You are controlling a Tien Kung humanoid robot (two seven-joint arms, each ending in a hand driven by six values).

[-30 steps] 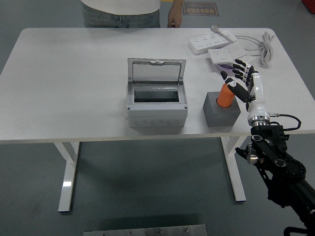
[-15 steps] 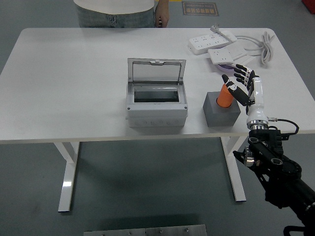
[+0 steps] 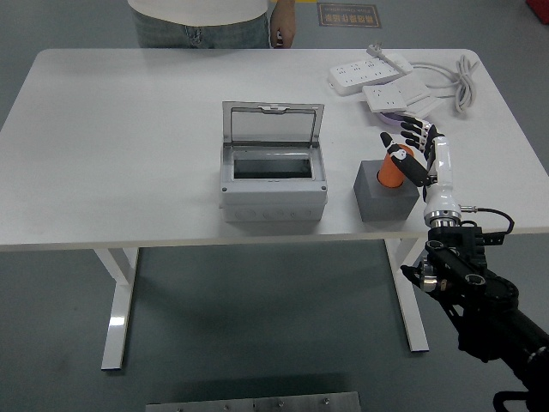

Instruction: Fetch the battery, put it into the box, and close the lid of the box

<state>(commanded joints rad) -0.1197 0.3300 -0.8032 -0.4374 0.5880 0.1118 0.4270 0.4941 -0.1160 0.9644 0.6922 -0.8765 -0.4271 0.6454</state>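
Closest to the camera, the right arm [image 3: 480, 300] came up from the lower right corner, black at the bottom and white at the wrist. The right hand [image 3: 415, 148] sat at the right side of the battery [image 3: 392, 169], fingers spread and not wrapped around anything, thumb reaching over the battery's top. Couldn't tell if the fingertips were actually touching it or just beside it.

The battery itself was orange, standing a bit tilted in the top of a dark gray block [image 3: 385, 190] near the front edge of the white table [image 3: 129, 146], so just left of and slightly below the palm.

Left of the block, well apart from the hand, was the gray box [image 3: 273, 187] with its clear lid [image 3: 273, 124] standing upright and the inside showing dark.

Farther back on the right were a couple of white power strips [image 3: 371, 72] with a coiled white cable [image 3: 463, 79], right behind the hand.

At the far edge a person [image 3: 206, 19] stood with one hand hanging at the table's rim.
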